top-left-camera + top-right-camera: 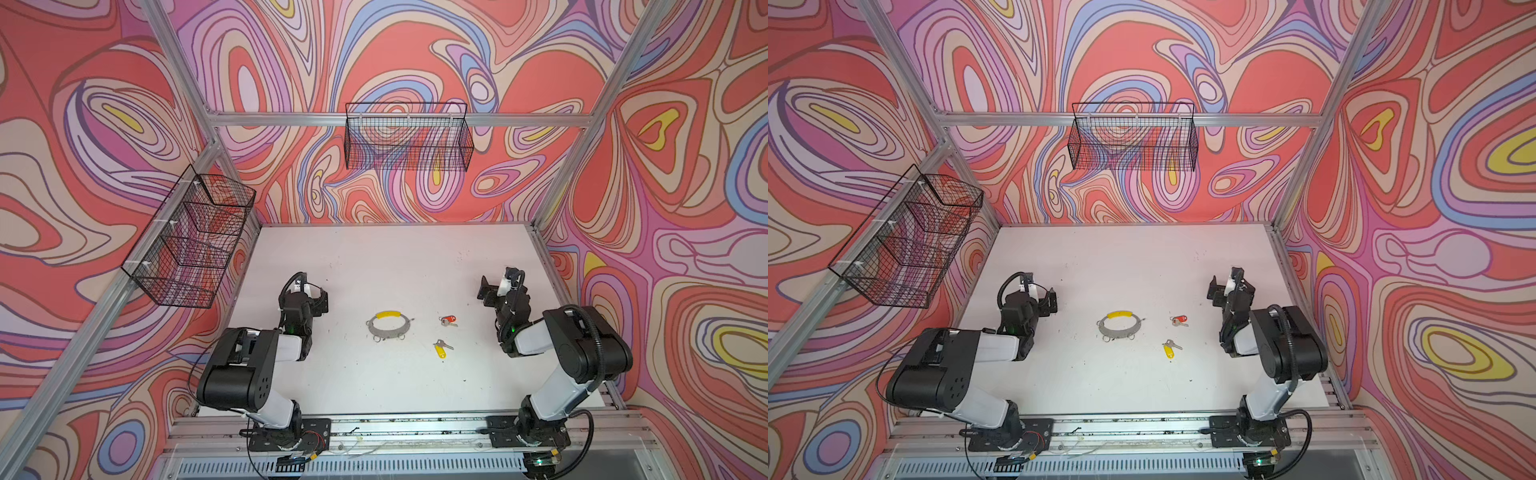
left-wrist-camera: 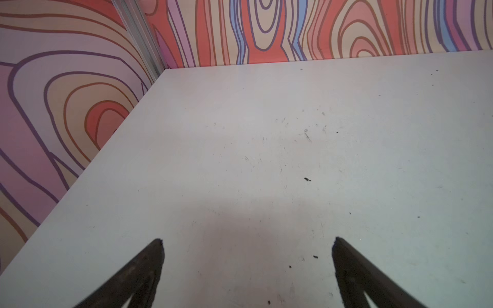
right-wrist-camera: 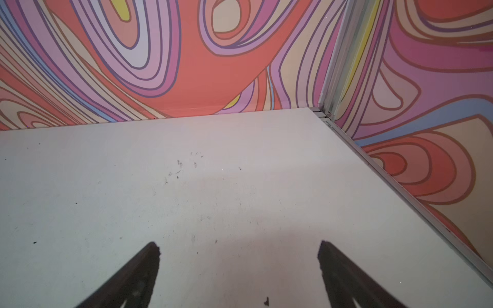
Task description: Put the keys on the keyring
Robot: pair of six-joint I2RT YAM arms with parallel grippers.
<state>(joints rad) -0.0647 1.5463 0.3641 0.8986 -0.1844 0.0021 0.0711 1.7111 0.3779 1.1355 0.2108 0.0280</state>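
The keyring (image 1: 388,333) (image 1: 1119,333), a flat grey ring with a yellow arc at its far side, lies mid-table in both top views. To its right lie the keys: one with a red tag (image 1: 448,320) (image 1: 1179,319), and nearer the front one with a yellow tag (image 1: 441,350) (image 1: 1169,351). My left gripper (image 1: 319,298) (image 2: 248,240) hovers open at the left, well away from the ring. At the far right my right gripper (image 1: 485,291) (image 3: 238,244) also stands open, beyond the keys. Both wrist views show only bare table between the fingers.
The white table (image 1: 395,257) is boxed in by patterned walls and aluminium posts. A wire basket (image 1: 409,137) hangs on the back wall and another wire basket (image 1: 191,241) on the left wall. An aluminium rail (image 1: 407,428) with the arm bases runs along the front.
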